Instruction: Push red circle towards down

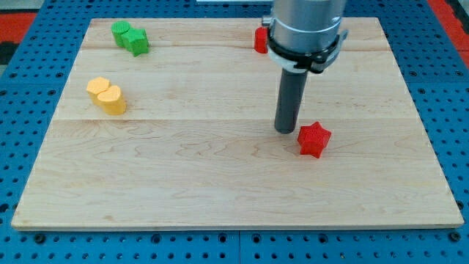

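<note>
Single camera view of a pale wooden worktop (220, 169) resting on a blue perforated base (22, 88). The arm's grey cylindrical housing (306, 29) enters from the view's top, and the dark rod (291, 99) descends from it. My tip (285, 130) meets the board right of centre, just beside the upper-left edge of the red star block (314, 139); whether the two touch cannot be told.

A second red block (260, 39) lies near the board's top edge, immediately to the view's left of the housing, which hides its right part; its shape cannot be made out, so whether it is the red circle of the task cannot be confirmed. It sits well above my tip in the view.

Two green blocks (130, 37), a round one and a star, lie side by side at the view's upper left. Two yellow blocks (107, 95), a hexagon and a heart, lie below them near the left edge, well apart from both red blocks.

The arm carries no pincer, so no released or clenched state can be told.
</note>
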